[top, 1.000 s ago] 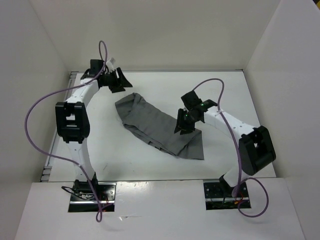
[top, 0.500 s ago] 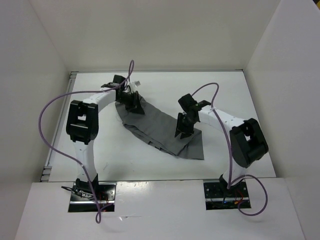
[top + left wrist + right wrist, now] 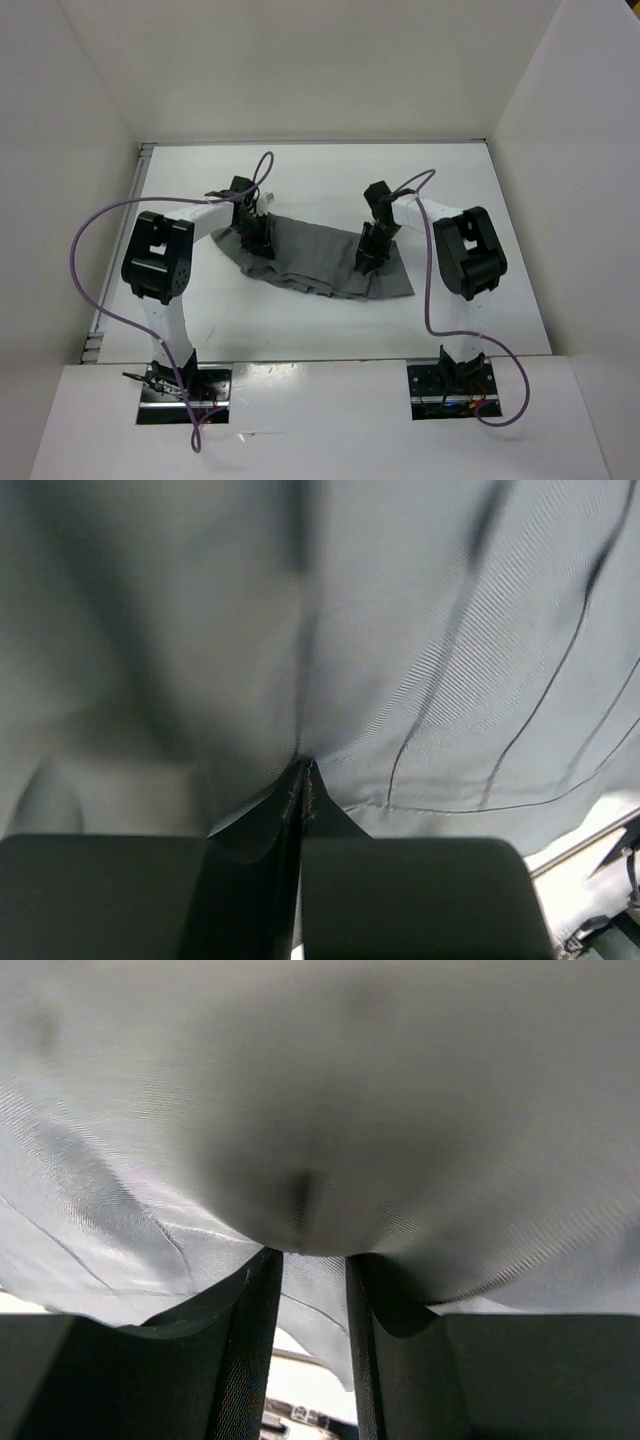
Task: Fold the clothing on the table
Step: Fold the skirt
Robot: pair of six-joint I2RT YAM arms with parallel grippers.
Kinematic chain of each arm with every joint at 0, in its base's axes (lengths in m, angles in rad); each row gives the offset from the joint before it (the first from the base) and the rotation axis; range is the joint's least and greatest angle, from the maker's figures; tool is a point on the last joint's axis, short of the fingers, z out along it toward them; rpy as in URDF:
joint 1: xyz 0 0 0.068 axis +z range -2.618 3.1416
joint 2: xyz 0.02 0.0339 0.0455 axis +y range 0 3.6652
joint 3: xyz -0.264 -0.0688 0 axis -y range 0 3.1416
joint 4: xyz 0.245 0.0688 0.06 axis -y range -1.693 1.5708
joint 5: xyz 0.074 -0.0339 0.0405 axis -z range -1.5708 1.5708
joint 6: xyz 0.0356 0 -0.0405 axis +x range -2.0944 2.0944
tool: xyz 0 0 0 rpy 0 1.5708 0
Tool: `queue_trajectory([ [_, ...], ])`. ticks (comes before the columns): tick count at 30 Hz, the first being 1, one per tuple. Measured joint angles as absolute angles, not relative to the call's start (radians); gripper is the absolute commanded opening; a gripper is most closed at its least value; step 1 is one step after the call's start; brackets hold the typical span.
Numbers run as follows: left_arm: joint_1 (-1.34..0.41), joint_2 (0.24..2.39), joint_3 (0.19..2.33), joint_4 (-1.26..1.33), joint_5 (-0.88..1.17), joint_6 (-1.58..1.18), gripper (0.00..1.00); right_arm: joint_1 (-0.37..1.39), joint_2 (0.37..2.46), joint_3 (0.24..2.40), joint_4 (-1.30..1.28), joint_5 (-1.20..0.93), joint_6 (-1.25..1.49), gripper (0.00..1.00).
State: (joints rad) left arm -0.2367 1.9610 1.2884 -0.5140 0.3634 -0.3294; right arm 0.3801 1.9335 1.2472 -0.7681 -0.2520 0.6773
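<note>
The grey pleated clothing [image 3: 310, 255] lies across the middle of the white table [image 3: 450, 180], stretched left to right. My left gripper [image 3: 255, 238] is at its left end. In the left wrist view the left gripper [image 3: 303, 770] is shut, pinching a fold of the clothing [image 3: 450, 630]. My right gripper [image 3: 367, 257] points down into the right part. In the right wrist view the right gripper [image 3: 312, 1260] has its fingers apart with a narrow gap. The clothing [image 3: 320, 1080] bulges just beyond both tips.
White walls close in the table at the back and both sides. A metal rail [image 3: 100, 335] runs along the left edge. Purple cables [image 3: 90, 250] loop off both arms. Bare tabletop lies behind and in front of the garment.
The left arm swung from behind onto the garment's left end and shut on it. The garment turned from diagonal to nearly level. The right arm drew in, its jaws narrowing slightly.
</note>
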Motion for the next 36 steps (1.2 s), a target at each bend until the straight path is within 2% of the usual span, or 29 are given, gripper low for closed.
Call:
queue_trajectory([
  [4, -0.272, 1.897, 1.198, -0.510, 0.361, -0.351, 0.01, 0.331, 2.020, 1.396, -0.784, -0.226, 0.636, 0.36],
  [6, -0.284, 1.882, 1.185, -0.529, 0.361, -0.360, 0.37, 0.312, 2.055, 1.484, -0.769, -0.186, 0.605, 0.36],
  [7, -0.289, 1.879, 1.190, -0.539, 0.360, -0.357, 0.51, 0.306, 2.060, 1.510, -0.757, -0.174, 0.595, 0.36],
  [8, -0.289, 1.873, 1.201, -0.555, 0.364, -0.367, 0.60, 0.299, 2.056, 1.530, -0.745, -0.162, 0.581, 0.37],
  [9, -0.286, 1.861, 1.215, -0.569, 0.358, -0.370, 0.77, 0.294, 2.042, 1.538, -0.741, -0.155, 0.573, 0.37],
  [10, -0.274, 1.839, 1.233, -0.582, 0.353, -0.371, 0.85, 0.290, 2.019, 1.539, -0.736, -0.149, 0.562, 0.37],
  [18, -0.144, 1.566, 1.340, -0.596, 0.165, -0.369, 0.94, 0.289, 1.757, 1.462, -0.716, -0.203, 0.519, 0.39],
  [25, -0.070, 1.598, 1.195, -0.641, -0.016, -0.365, 0.98, 0.289, 1.728, 1.372, -0.717, -0.241, 0.507, 0.39],
  [32, 0.028, 1.660, 1.175, -0.619, -0.019, -0.358, 0.98, 0.289, 1.728, 1.364, -0.717, -0.260, 0.488, 0.39],
  [36, 0.085, 1.668, 1.147, -0.556, 0.089, -0.336, 0.98, 0.289, 1.728, 1.364, -0.718, -0.267, 0.477, 0.39],
])
